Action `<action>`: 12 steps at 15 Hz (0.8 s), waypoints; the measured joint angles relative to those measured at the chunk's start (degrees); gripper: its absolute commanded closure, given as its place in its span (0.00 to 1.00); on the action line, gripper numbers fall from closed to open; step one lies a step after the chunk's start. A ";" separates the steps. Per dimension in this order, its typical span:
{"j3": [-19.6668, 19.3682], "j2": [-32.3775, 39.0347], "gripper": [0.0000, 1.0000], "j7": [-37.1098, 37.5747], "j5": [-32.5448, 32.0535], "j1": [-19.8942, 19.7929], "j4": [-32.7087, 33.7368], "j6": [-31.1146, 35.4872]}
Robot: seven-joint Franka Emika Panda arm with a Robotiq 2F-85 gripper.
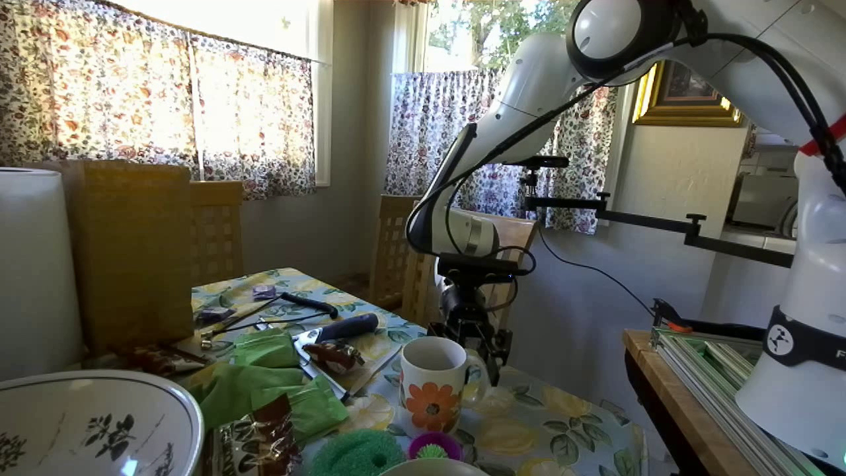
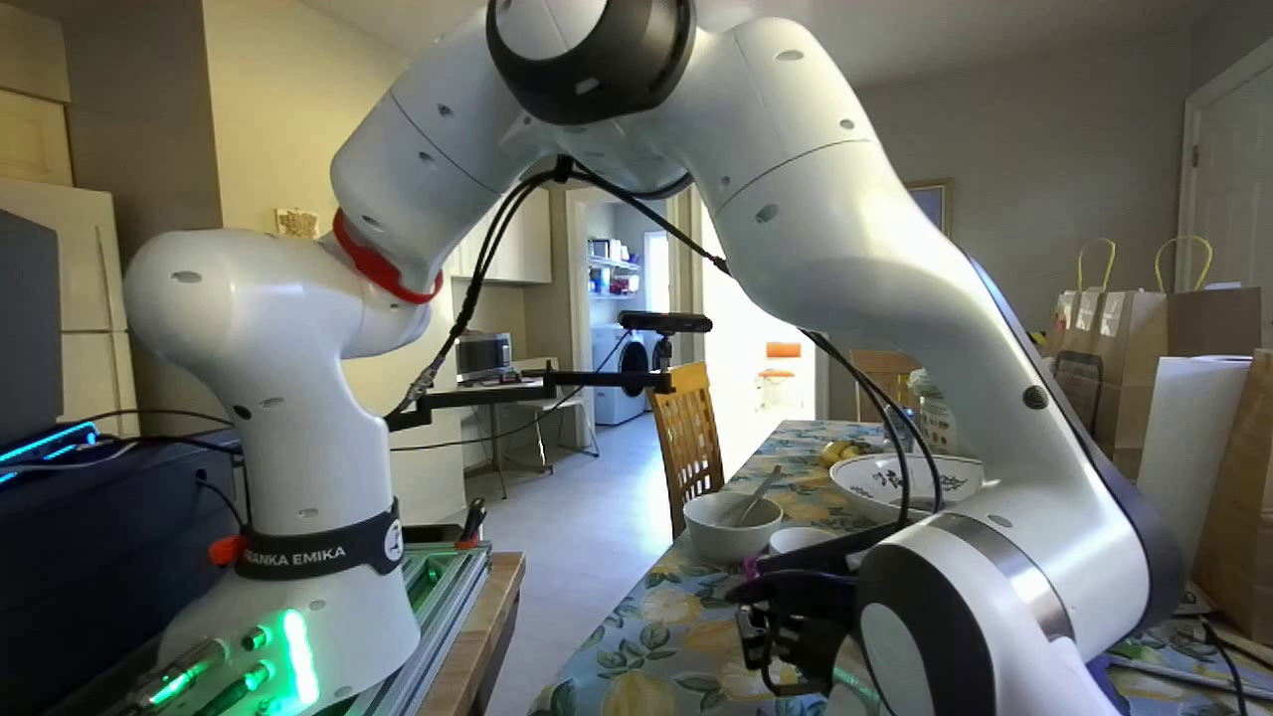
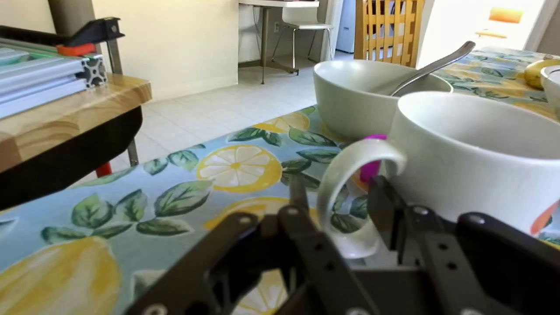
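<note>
Gripper [image 3: 340,192] closing, fingers [image 3: 385,210] apart, handle [image 3: 327,197] of white mug [image 3: 472,179] showing between them; contact unclear. Mug stands upright on table [image 3: 175,238], right in wrist view; bowl [image 3: 350,103] with metal utensil [image 3: 437,67] beyond.

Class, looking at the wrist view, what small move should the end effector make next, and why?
Probably close the end effector gently: its fingers stand apart on either side of the handle of the mug, and tablecloth shows between one finger and the handle, so it seems not yet gripped.
</note>
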 measured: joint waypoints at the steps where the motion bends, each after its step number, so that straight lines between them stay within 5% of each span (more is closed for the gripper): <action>1: 0.00 0.00 0.60 0.02 0.28 0.00 -0.05 -0.03; 5: -0.02 0.00 0.71 0.16 0.79 0.00 -0.15 -0.12; 6: -0.02 0.00 0.88 0.18 0.85 0.00 -0.16 -0.16; 8: -0.04 0.00 0.97 0.34 0.96 0.00 -0.18 -0.28; 12: -0.10 0.30 0.98 1.10 1.13 0.02 -0.23 0.02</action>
